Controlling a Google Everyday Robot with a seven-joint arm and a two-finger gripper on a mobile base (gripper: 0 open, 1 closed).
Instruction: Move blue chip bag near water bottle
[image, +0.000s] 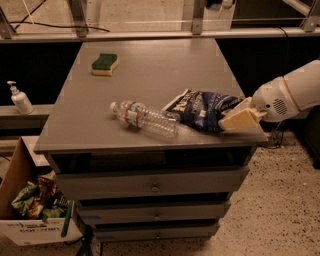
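Observation:
The blue chip bag (202, 109) lies crinkled on the grey cabinet top (150, 70), near its front right edge. The water bottle (144, 118) lies on its side just left of the bag, with its white cap pointing left. Its base almost touches the bag's left end. My gripper (239, 115) comes in from the right on a white arm (292, 95) and sits at the bag's right end, in contact with it, low over the top.
A green-and-yellow sponge (105, 64) sits at the back left of the top. A white pump dispenser bottle (20, 99) stands on a ledge to the left. A cardboard box of snack bags (30, 205) is on the floor at lower left. Drawers (152, 185) fill the cabinet's front.

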